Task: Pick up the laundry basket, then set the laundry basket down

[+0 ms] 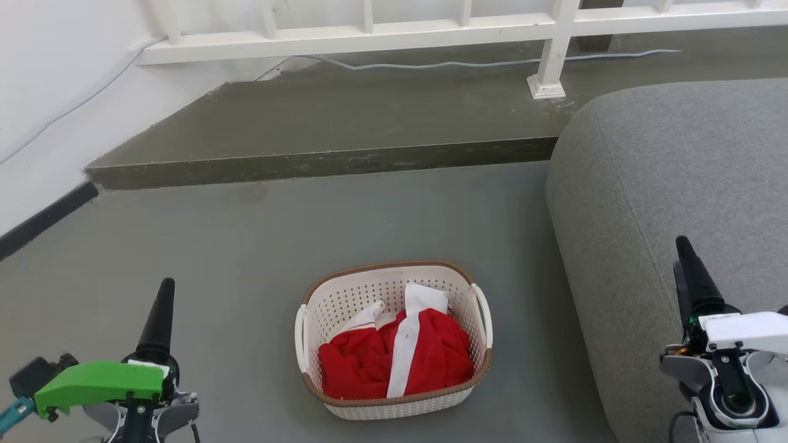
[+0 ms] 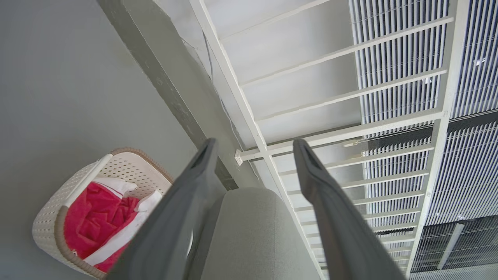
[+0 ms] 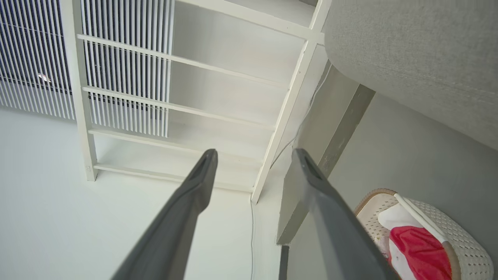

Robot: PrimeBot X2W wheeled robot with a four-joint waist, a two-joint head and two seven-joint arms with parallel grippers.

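Gaping wide, empty, the left gripper [image 2: 255, 144] and right gripper [image 3: 255, 151] flank the laundry basket [image 1: 351, 301] on the grey floor [image 1: 215, 277]: perforated cream plastic, brown woven rim, crumpled red-and-white cloth [image 1: 394, 357] inside. Beyond, a rounded fabric sofa [image 1: 665, 184]; wrist views add slatted grilles [image 3: 124, 77].

Head view: left tool [image 1: 165, 288] at lower left, seen edge-on, so its fingers read as one dark taper with tips pointing up the frame. A green cover [image 1: 98, 381] caps the wrist, with a teal fitting [image 1: 15, 413] at the far left. Left wrist view: fingers [image 2: 175, 217] spread, tips well apart.

Head view: right tool [image 1: 680, 253] at lower right, also edge-on, tips up. A white housing [image 1: 745, 327] lies across the wrist, with a round joint [image 1: 735, 403] below it. Right wrist view: fingers [image 3: 183, 210] parted about as widely.

Both tools sit well apart at opposite sides.
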